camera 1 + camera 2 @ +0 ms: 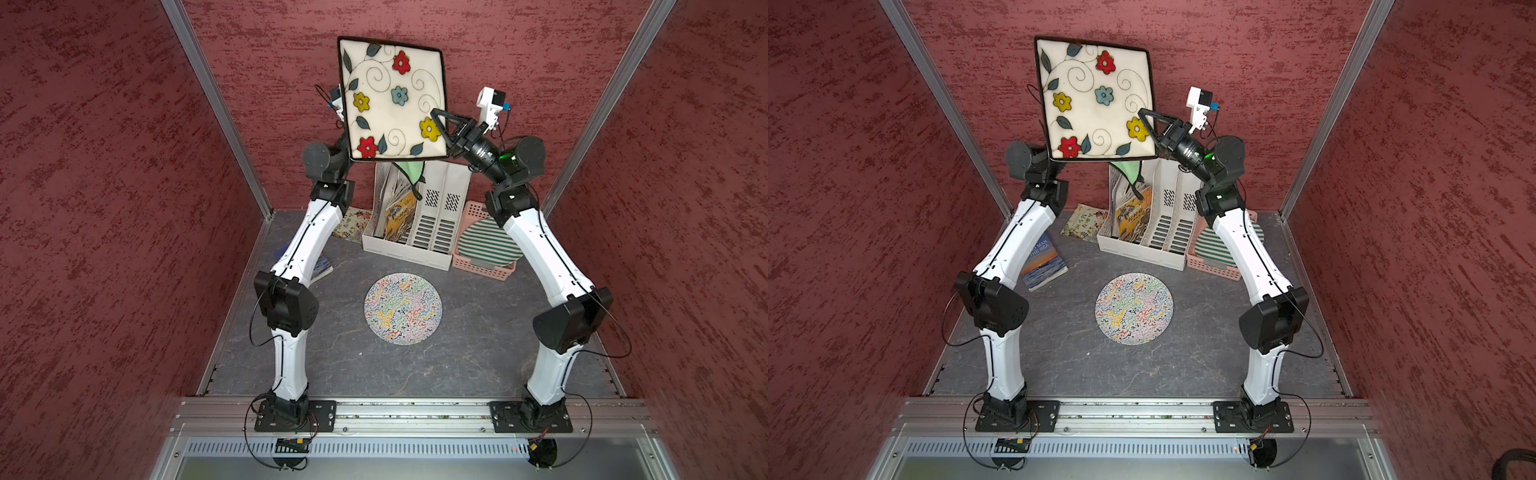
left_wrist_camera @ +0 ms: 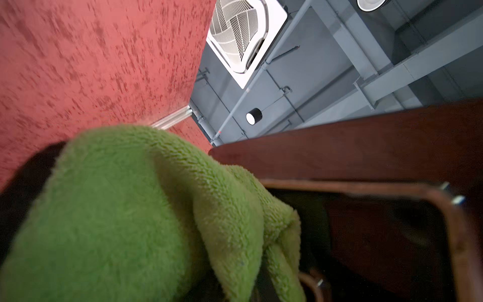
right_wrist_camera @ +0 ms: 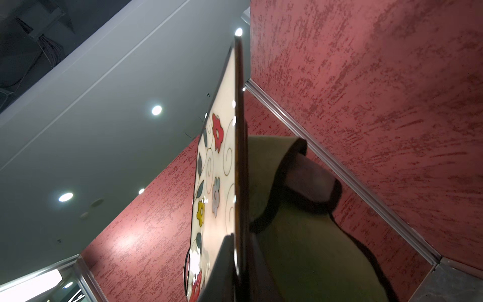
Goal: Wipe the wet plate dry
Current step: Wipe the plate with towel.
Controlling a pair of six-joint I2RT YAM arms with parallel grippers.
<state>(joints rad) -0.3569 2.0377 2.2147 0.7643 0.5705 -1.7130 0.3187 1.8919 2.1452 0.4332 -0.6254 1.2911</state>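
1 flower plate (image 1: 395, 95) up in air | right claw (image 1: 438, 118) pinches its edge | left claw, behind it, squeezes 1 green cloth (image 2: 125, 209) | 1 round plate (image 1: 403, 308) on table (image 1: 478, 340)

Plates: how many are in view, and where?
3: a square floral plate held aloft, a round squiggle-patterned plate on the table, a striped plate in the pink basket; more may lie beneath it.

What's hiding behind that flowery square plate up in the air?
A green cloth, bunched at the plate's brown back. The left fingers holding it are mostly covered by cloth.
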